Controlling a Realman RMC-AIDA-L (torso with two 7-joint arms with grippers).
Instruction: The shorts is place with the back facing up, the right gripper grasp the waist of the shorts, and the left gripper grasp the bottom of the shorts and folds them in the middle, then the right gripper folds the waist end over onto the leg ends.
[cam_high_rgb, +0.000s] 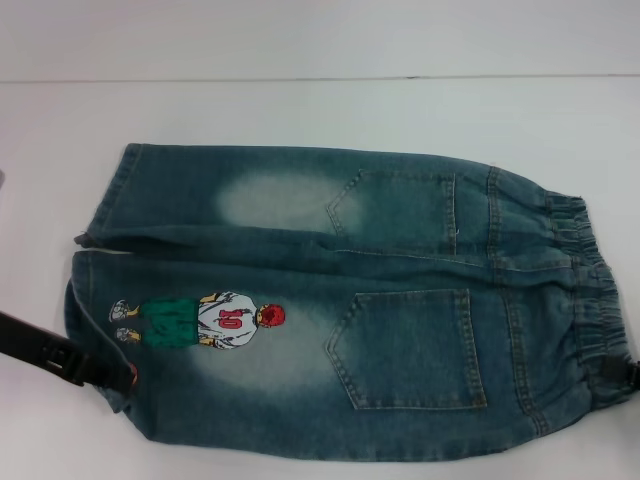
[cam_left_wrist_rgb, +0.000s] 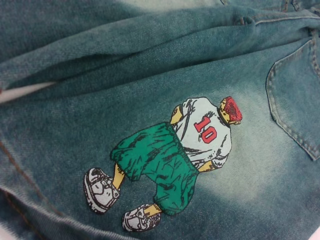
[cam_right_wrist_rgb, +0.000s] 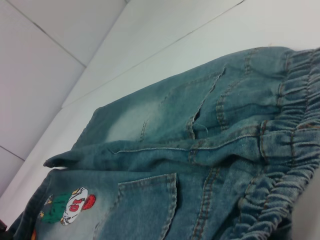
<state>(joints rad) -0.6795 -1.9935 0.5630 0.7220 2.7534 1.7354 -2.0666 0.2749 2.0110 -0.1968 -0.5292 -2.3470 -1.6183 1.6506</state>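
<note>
My left fingers are closed, my right fingers' state I cannot tell; left gripper (cam_high_rgb: 95, 368) at hem, right gripper (cam_high_rgb: 630, 372) at waistband: grip both denim layers squarely.

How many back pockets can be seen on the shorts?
2. One pocket is on the far leg of the shorts, the other pocket on the near leg beside the cartoon print.
</note>
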